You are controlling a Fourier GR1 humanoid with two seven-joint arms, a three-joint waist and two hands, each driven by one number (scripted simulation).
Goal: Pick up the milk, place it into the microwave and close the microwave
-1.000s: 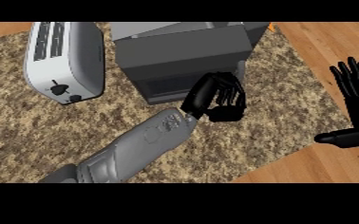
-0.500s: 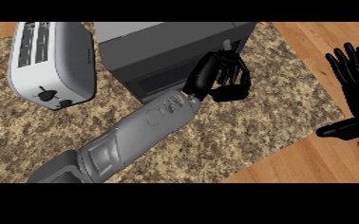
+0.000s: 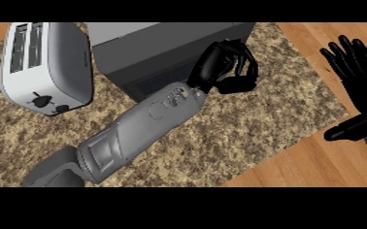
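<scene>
One microwave (image 3: pixel 158 46), dark grey, at the back of the speckled counter (image 3: pixel 237 136). One toaster (image 3: pixel 46 65), silver, two slots, left of it. One left hand (image 3: pixel 225 68), fingers curled, at the microwave's right front corner; no milk shows in it. One right hand (image 3: pixel 353 73), spread, fingers up, at the right edge.

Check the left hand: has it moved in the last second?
Yes. The left hand has gone up the view, from the microwave's front lower edge to alongside its right end, farther from the robot.
</scene>
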